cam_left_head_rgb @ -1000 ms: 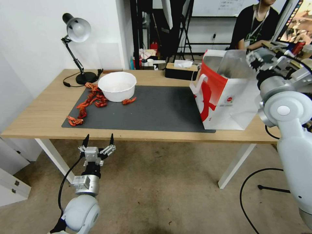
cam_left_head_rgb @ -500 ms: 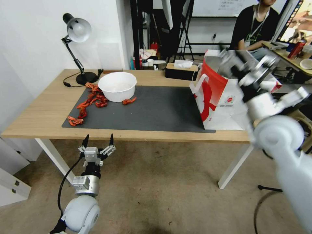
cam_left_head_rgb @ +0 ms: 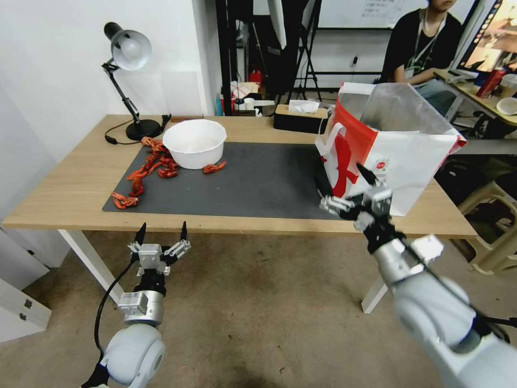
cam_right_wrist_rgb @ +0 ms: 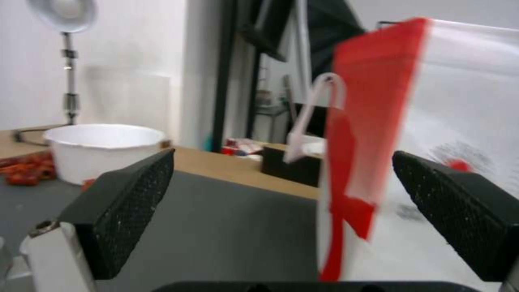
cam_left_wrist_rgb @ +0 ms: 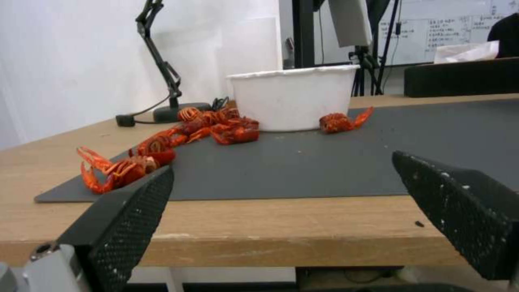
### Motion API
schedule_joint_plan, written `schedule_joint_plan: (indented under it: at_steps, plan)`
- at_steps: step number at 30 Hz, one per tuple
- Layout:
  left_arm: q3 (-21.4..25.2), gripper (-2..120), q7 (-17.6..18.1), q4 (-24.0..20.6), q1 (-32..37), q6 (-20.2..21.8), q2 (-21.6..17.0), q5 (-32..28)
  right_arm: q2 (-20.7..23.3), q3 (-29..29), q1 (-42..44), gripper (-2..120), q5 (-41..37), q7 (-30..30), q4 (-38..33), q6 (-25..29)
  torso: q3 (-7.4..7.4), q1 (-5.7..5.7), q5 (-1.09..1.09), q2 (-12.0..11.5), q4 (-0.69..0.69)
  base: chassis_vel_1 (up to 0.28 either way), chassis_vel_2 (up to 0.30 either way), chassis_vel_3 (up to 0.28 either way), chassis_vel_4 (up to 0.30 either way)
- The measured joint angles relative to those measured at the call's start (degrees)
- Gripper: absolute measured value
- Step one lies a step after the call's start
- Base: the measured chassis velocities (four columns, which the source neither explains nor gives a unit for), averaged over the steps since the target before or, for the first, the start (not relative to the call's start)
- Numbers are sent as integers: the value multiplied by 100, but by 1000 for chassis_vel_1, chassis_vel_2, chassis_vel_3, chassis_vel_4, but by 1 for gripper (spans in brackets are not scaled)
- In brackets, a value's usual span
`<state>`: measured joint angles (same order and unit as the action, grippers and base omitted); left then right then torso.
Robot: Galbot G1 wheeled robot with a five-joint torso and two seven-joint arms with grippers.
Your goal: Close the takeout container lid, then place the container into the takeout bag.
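Takeout bag: a large white paper bag with red side panels, white handles and silver foil lining (cam_left_head_rgb: 396,156) stands upright and open-mouthed on the right end of the table, partly on the mat.
Takeout container: no clear clamshell box lies on the mat or the table top; whether it sits inside the bag I cannot tell.
Handling: judged from its look, the bag is light and thin-walled, apt to crumple or tip if nudged at the side; its looped handle (cam_right_wrist_rgb: 316,117) or the stiff top rim seem the safest places to take hold.
Right pincer (cam_left_head_rgb: 347,194): spread wide and empty, at the table's front edge just before the bag's red panel.
Left pincer (cam_left_head_rgb: 161,234): also wide apart and empty, parked low in front of the table's near edge, pointing level toward the table.
Table: pale wooden top (cam_left_head_rgb: 70,188) carrying a dark grey rectangular mat (cam_left_head_rgb: 258,183).
Other things: a round white bowl (cam_left_head_rgb: 195,143) with red crayfish (cam_left_head_rgb: 153,167) strewn beside it, and a black desk lamp (cam_left_head_rgb: 126,81) at the back left corner.
Room: a white wall to the left, dark stands and a black tissue box (cam_left_head_rgb: 300,116) behind, brown floor below.
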<state>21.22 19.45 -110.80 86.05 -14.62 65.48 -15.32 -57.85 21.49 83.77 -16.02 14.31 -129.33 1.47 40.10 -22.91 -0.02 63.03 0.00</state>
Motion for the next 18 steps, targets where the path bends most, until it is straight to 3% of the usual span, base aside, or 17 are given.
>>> schedule_joint_plan:
  at_steps: [8,18]
  plan:
    - [-2,100,-1,-1,12,6,9,-16,-634,-127,788,100,583,283,560,908,0,0,2,-1,0,0,0,0,0]
    - [-7,100,-5,-22,54,36,18,-24,-791,-93,864,100,625,327,842,1116,0,0,1,-1,0,0,0,0,0]
